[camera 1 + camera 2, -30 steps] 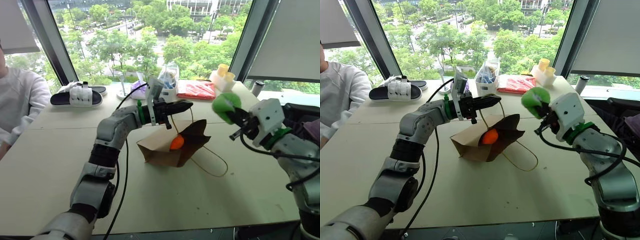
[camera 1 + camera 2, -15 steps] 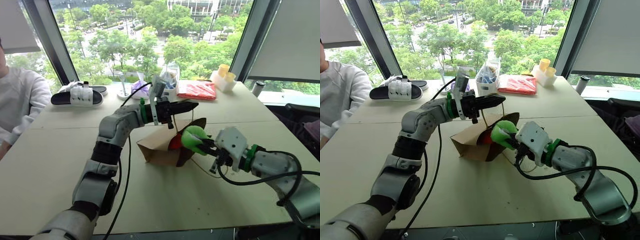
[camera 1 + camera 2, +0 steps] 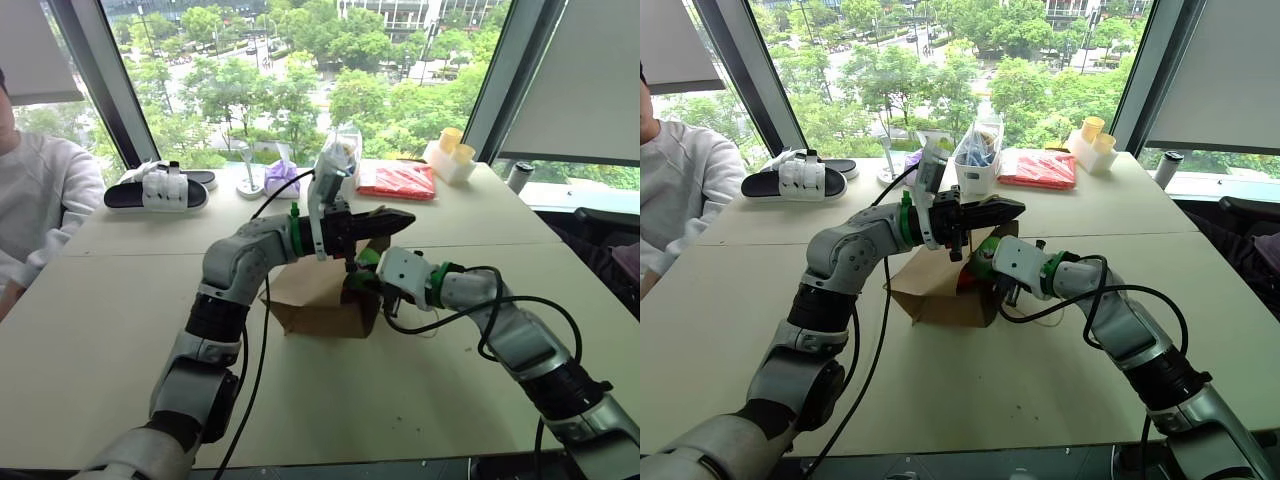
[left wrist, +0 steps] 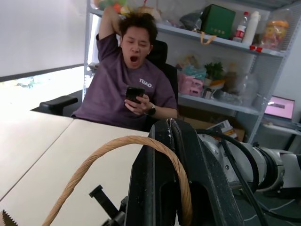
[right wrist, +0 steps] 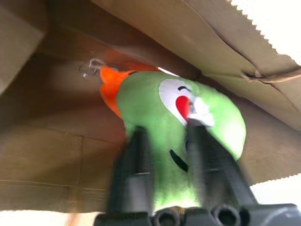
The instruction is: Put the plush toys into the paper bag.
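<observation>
The brown paper bag [image 3: 318, 305] lies on its side on the table, mouth toward my right arm. My left gripper [image 3: 395, 218] is shut on one tan cord handle [image 4: 117, 150] and holds the mouth up. My right gripper [image 3: 362, 283] reaches into the mouth. Inside the bag, in the right wrist view, the green plush toy [image 5: 155, 108] with its white-and-red face patch lies against the paper. My right gripper's two fingers [image 5: 136, 155] stand apart in front of it. The orange plush toy [image 5: 109, 84] peeks out behind the green one, deeper in the bag.
A person in a white sleeve [image 3: 40, 200] sits at the table's left edge. Slippers [image 3: 155, 188], a purple bundle [image 3: 283, 178], a clear container [image 3: 340, 160], a red packet [image 3: 398, 180] and yellow cups [image 3: 450, 150] line the far edge. Another person [image 4: 134, 89] sits beyond the table.
My right arm swung left and down, carrying the green toy from mid-air into the bag's mouth, and its fingers have spread. My left gripper kept hold of the handle.
</observation>
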